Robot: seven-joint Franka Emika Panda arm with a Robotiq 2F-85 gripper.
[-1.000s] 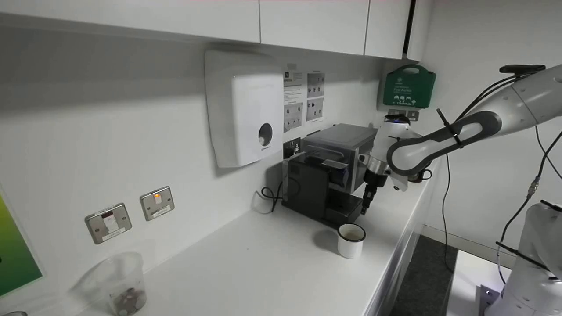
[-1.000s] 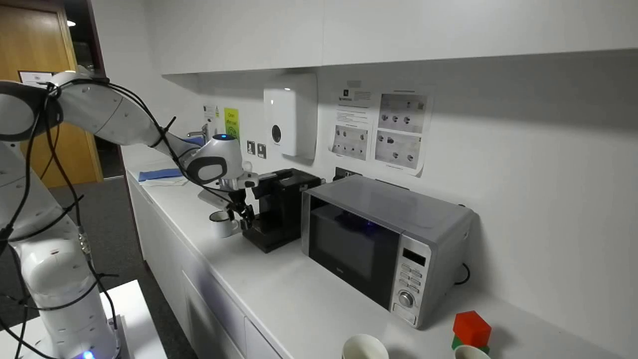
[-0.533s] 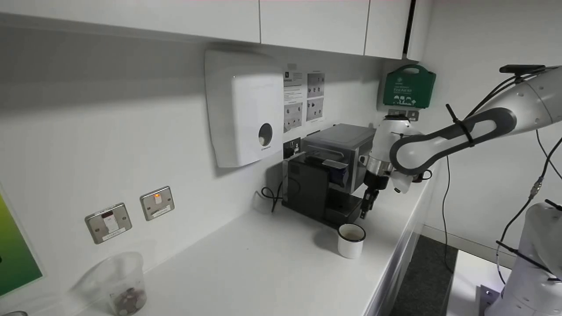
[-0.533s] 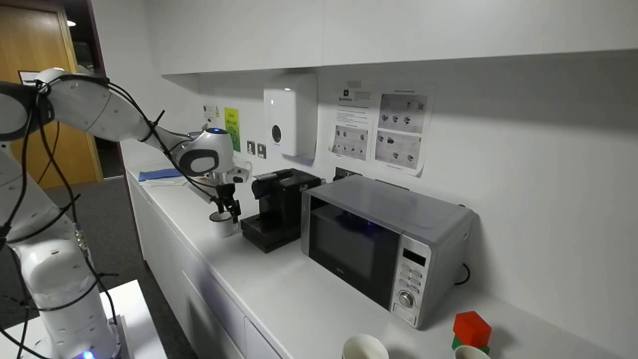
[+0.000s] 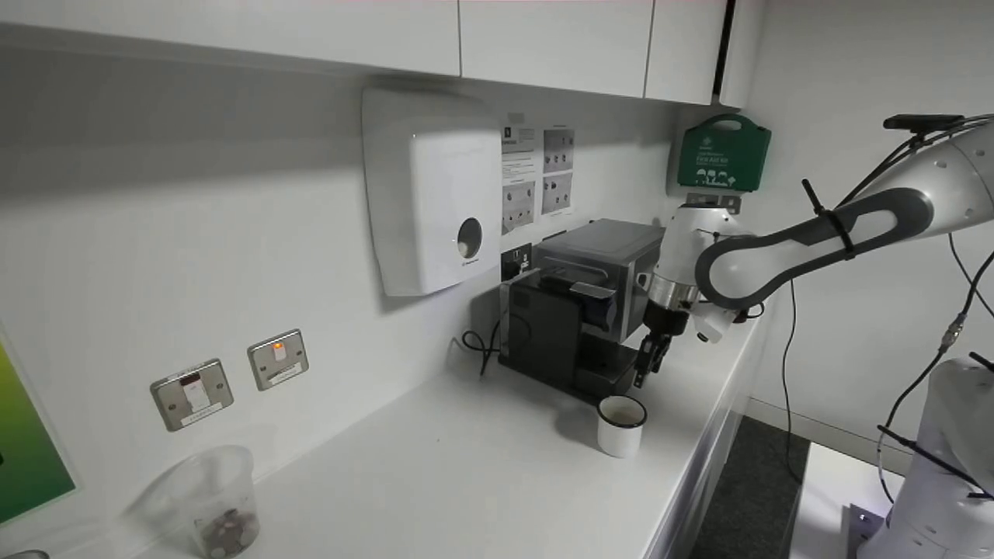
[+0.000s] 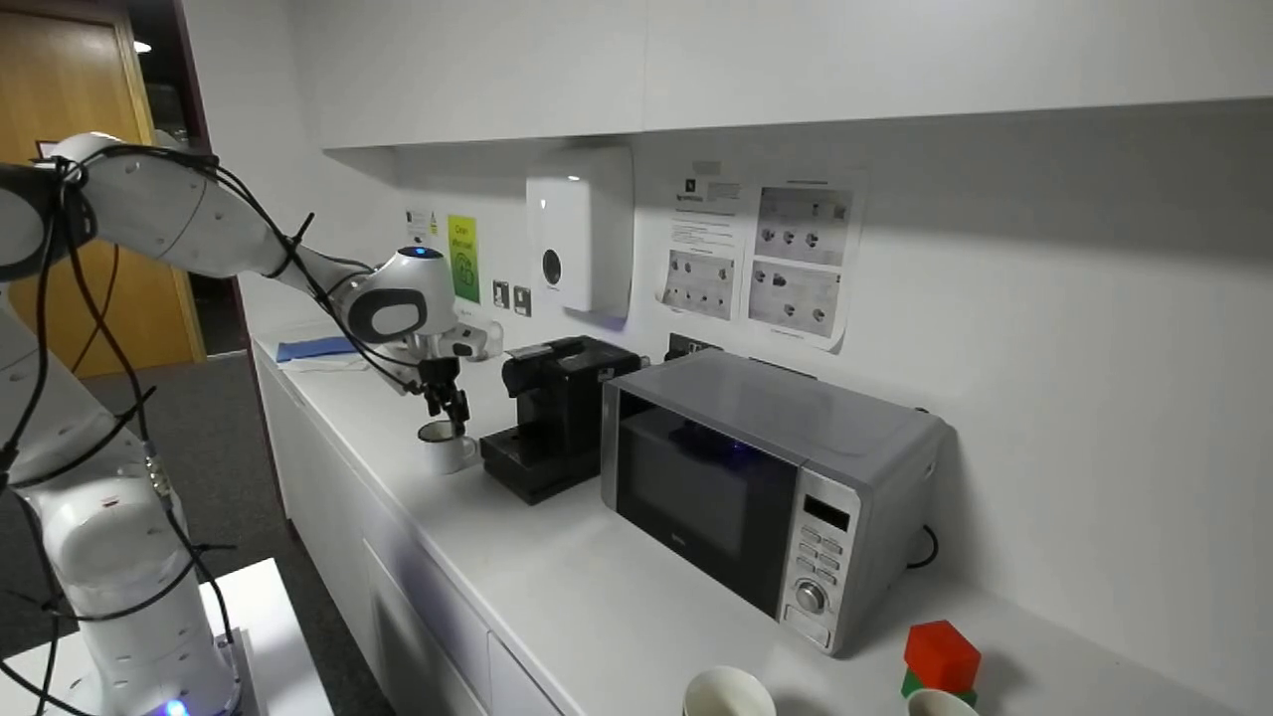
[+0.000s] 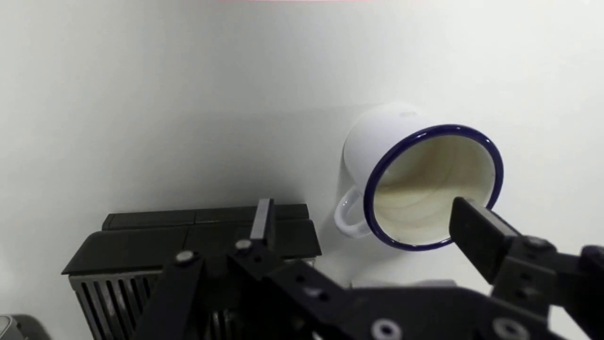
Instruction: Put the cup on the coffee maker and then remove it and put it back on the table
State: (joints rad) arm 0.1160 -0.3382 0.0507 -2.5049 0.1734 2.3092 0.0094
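While my hand hangs over the desk, released, w/ its fingers spread apart, the cup stands upright on that desk just beside the coffee maker, handle pointing that way. On wrist cam, a finger covers a bit of the dark-blue rim; can't tell if they're touching. In an exterior view I've got the coffee maker btwn the cup & the microwave, plus a red block farther along, near the microwave. Clear tumbler is near the wall, well apart from the cup, w/ stuff in the bottom I can't ID. White dispenser is mounted above.
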